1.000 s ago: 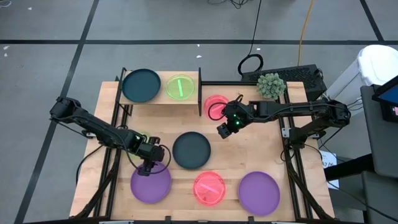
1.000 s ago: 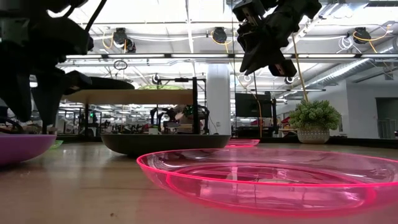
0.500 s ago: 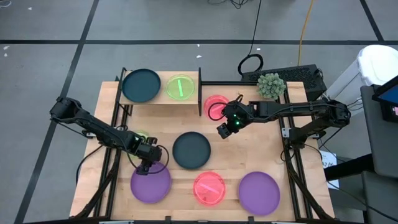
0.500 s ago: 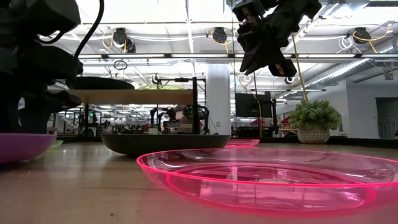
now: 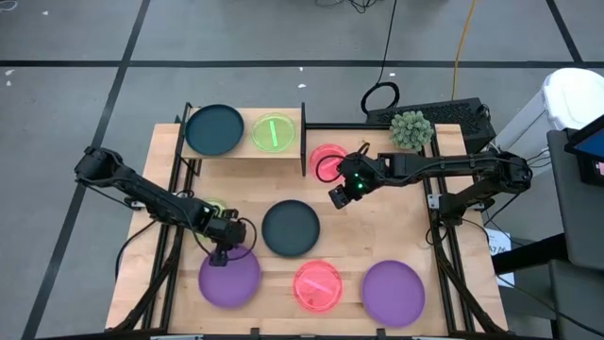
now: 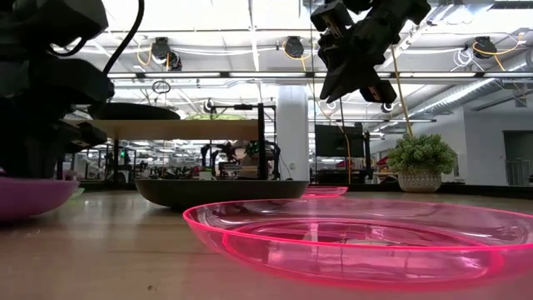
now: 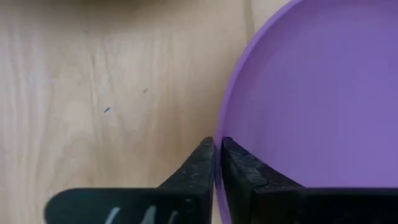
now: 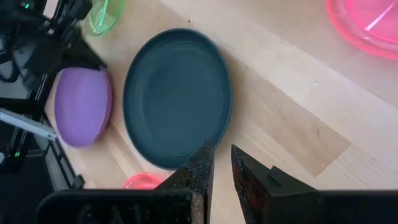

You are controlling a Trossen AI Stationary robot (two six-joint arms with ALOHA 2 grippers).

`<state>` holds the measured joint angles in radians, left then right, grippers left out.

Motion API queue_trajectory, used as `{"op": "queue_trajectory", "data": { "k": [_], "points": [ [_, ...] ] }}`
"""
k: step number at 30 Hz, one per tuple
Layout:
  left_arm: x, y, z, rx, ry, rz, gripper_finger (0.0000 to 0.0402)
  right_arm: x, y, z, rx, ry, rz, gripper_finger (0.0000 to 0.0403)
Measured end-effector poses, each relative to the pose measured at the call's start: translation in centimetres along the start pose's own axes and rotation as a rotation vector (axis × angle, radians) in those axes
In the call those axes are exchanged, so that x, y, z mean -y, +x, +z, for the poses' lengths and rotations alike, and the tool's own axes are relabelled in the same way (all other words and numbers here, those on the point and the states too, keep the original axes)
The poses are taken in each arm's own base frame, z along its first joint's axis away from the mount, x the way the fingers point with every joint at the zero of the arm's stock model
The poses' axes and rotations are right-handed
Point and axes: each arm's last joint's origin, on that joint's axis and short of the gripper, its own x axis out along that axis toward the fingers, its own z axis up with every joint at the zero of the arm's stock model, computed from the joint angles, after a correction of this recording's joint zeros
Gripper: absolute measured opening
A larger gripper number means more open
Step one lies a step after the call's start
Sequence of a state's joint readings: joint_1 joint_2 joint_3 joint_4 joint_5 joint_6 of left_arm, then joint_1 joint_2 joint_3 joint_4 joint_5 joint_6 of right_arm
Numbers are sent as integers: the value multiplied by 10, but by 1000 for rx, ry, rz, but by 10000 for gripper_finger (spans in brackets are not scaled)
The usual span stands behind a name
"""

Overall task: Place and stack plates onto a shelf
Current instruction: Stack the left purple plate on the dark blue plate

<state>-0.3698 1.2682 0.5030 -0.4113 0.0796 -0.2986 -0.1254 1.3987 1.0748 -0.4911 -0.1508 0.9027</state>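
Observation:
A purple plate (image 5: 228, 278) lies at the table's near left, and my left gripper (image 5: 224, 253) is down at its far rim, shut on it. My right gripper (image 5: 338, 196) hangs in the air right of the table's middle, slightly open and empty, above and beyond a dark plate (image 5: 290, 228) that lies flat. The shelf (image 5: 243, 151) at the far left carries a dark plate (image 5: 215, 129) and a green plate (image 5: 276, 131) side by side. A pink plate (image 5: 327, 162) lies just right of the shelf. My left gripper pinches the purple plate's rim (image 7: 219, 134) at its far edge, one finger inside the plate (image 7: 239, 171) and one outside. The fingers slant down from the table's far left. In the low view the plate (image 6: 33, 196) sits low on the table.
Along the near edge lie a pink plate (image 5: 317, 285) and a second purple plate (image 5: 393, 293). A green plate (image 5: 215, 206) peeks out under my left arm. A small potted plant (image 5: 411, 128) stands at the far right corner. Bare wood lies between the plates.
My left gripper has sunk onto the far rim of the purple plate and shut on it. The plate has stayed where it was. My right gripper has kept still.

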Motion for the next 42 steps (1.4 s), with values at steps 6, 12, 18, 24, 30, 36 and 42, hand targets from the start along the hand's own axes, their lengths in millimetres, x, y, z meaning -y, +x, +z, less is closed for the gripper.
{"op": "queue_trajectory", "data": {
  "k": [6,12,18,24,30,36,42],
  "points": [
    [3,-3,6,13,-31,-15,9,7,-2,8,42,88,-26,43],
    [5,-8,14,35,-41,-9,9,16,-4,19,83,161,-48,43],
    [6,-14,17,20,-113,10,9,24,-7,28,111,211,-62,43],
    [7,-27,27,34,-132,81,9,29,-8,33,116,227,-62,43],
    [3,-46,45,76,-193,137,9,34,-10,37,112,243,-61,43],
    [-5,-70,61,158,-251,196,9,35,-10,38,115,245,-62,43],
    [-13,-97,70,274,-364,242,9,35,-10,37,111,251,-64,43]
  ]
}}
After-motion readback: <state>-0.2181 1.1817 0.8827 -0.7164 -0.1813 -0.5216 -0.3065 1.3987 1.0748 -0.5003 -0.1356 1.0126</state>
